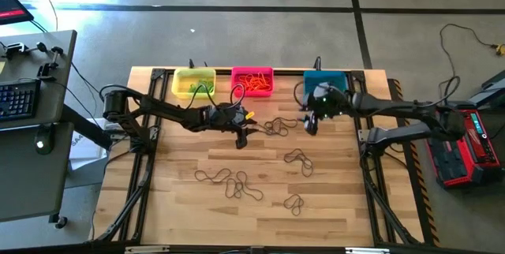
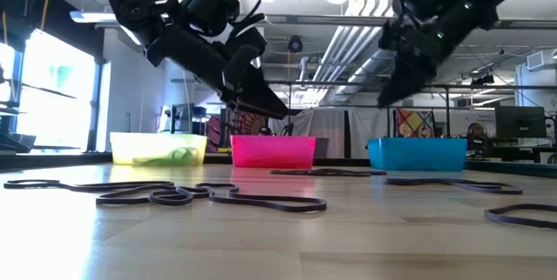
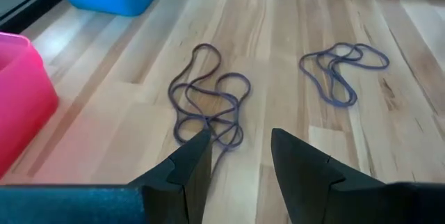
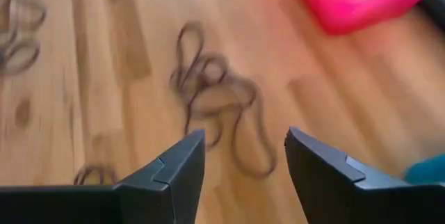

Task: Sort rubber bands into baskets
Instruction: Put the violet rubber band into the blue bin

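Three baskets stand in a row at the table's far edge: yellow [image 1: 193, 83] with green rubber bands, pink [image 1: 252, 81] with orange ones, and teal [image 1: 323, 80]. Dark rubber bands lie flat on the wood in loose clumps [image 1: 276, 125], [image 1: 298, 159], [image 1: 229, 181], [image 1: 293, 203]. My left gripper [image 3: 240, 140] hangs open above the table in front of the pink basket, just short of one dark clump [image 3: 208, 106]. My right gripper [image 4: 245, 137] is open too, raised in front of the teal basket, with the same clump [image 4: 215, 92] below and ahead of it.
Bare wood lies between the clumps and along the near edge. Both arms reach over the far half of the table toward each other, with the clump between them. A desk with a keyboard [image 1: 20, 100] stands left of the table, and a red device [image 1: 465, 143] sits on the floor to the right.
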Controlling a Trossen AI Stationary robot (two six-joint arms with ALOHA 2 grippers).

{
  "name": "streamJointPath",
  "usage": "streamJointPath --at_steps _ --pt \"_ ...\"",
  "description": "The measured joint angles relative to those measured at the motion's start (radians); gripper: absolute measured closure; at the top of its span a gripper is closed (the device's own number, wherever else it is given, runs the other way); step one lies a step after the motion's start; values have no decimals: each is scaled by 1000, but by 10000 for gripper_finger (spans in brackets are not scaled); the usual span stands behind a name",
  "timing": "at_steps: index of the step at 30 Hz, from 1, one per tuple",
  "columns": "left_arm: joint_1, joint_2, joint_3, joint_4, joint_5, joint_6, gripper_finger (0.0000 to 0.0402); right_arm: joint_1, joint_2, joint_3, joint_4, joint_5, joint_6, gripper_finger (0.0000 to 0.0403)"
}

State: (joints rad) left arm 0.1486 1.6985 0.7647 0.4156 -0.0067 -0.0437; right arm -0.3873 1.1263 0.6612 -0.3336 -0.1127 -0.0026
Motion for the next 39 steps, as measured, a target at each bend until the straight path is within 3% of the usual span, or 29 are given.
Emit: streamJointPath --at_steps 9,15,21,31,39 --pt "3 0 0 9 -2 6 259 72 86 -117 169 71 81 214" --pt "3 0 0 10 -4 10 259 114 237 -76 193 162 107 200" --pt "3 0 0 6 -5 3 259 126 353 -16 197 177 80 161" --pt "3 0 0 1 -5 4 259 119 434 7 197 191 -56 153" --pt "3 0 0 0 -5 14 259 117 483 10 227 190 -54 154"
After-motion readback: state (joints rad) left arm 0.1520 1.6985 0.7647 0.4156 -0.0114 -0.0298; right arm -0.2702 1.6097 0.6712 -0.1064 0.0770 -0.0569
